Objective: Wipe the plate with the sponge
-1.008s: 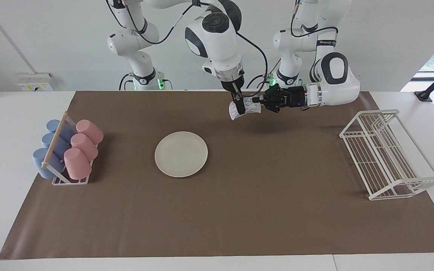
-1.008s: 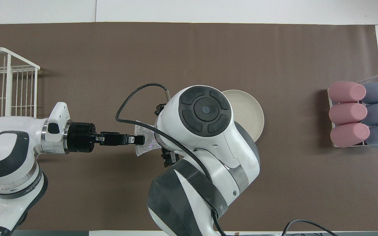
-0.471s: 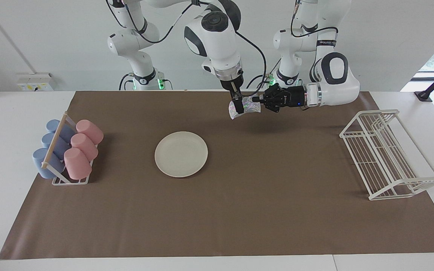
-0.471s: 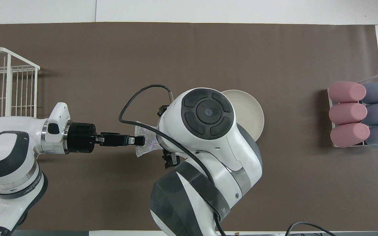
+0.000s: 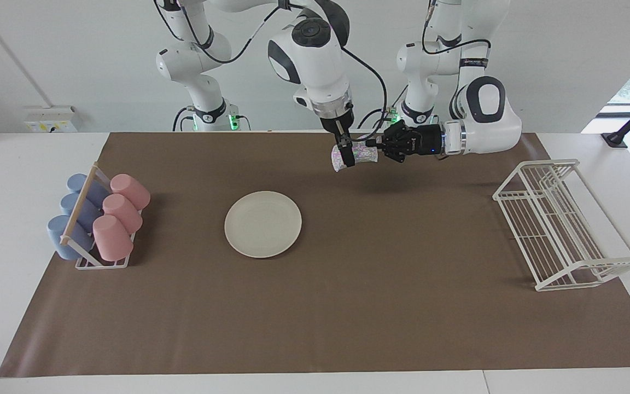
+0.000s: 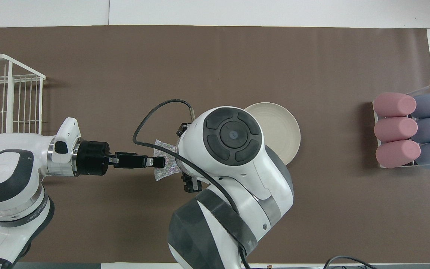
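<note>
The step in hand is looking like a handover in the air. The left gripper [image 5: 371, 146] is reaching in sideways and its jaws are clamping 1 end of the sponge [image 5: 362, 156]. The right gripper [image 5: 346, 154] is coming down from above across the sponge's middle; whether its jaws are already closing on it, I cannot tell. The sponge is hanging over the brown mat [image 5: 348, 301], touching neither the mat nor the plate [image 5: 263, 224]. In the facing view it is showing at about 2 o'clock from the plate, and the plate is lying flat on the mat, well apart from both grippers.

To do this well, I judge that the right gripper should be squeezing the pinched middle fully before the left one is letting go. The left should then be backing straight out along its own line, so the soft pad is not being dragged or twisted. Enough pad should be hanging below the right gripper to meet the plate first.

Against the frame from 1 second earlier, both grippers and the sponge are sitting about where they were in the facing view. In the overhead view the right arm's wrist is covering less of the plate. The plate, the cup rack [image 5: 99, 219] and the wire rack [image 5: 561, 224] are lying where they were.
</note>
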Robot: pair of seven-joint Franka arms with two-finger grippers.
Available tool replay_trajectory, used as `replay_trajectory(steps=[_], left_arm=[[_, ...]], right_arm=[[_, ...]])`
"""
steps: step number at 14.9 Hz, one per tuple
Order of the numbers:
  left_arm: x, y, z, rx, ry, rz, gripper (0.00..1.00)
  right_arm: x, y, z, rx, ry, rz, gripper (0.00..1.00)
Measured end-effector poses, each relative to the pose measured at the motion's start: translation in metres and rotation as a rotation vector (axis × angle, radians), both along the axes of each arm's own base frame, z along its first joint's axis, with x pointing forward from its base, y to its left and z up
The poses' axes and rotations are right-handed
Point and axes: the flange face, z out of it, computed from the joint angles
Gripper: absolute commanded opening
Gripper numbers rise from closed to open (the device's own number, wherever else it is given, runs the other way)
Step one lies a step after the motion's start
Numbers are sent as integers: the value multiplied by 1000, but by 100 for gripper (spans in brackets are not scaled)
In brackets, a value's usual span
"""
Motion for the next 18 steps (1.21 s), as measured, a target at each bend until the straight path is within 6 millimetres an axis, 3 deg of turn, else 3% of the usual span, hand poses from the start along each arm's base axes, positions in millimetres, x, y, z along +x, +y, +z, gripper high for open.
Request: replay_trajectory(steps=[2, 10, 11, 12, 16, 18], left_arm=[[-1, 0, 0, -3, 2, -4, 0], [-3, -2, -1, -7, 5, -13, 0], [-3, -2, -1, -8, 5, -14, 74], [-3, -2, -1, -10, 6, -15, 100], [-3, -1, 1, -16, 6, -17, 100], [-3, -1, 1, -17, 6, -17, 100]], right_arm=[[-6, 5, -3, 6, -3, -25, 0], [-6, 3, -3, 9, -4, -45, 0], [-6, 3, -3, 10, -3, -48, 0], [-6, 2, -2, 12, -1, -51, 0], [3, -8, -4, 6, 4, -73, 0], [15, -24, -8, 1, 9, -104, 0]])
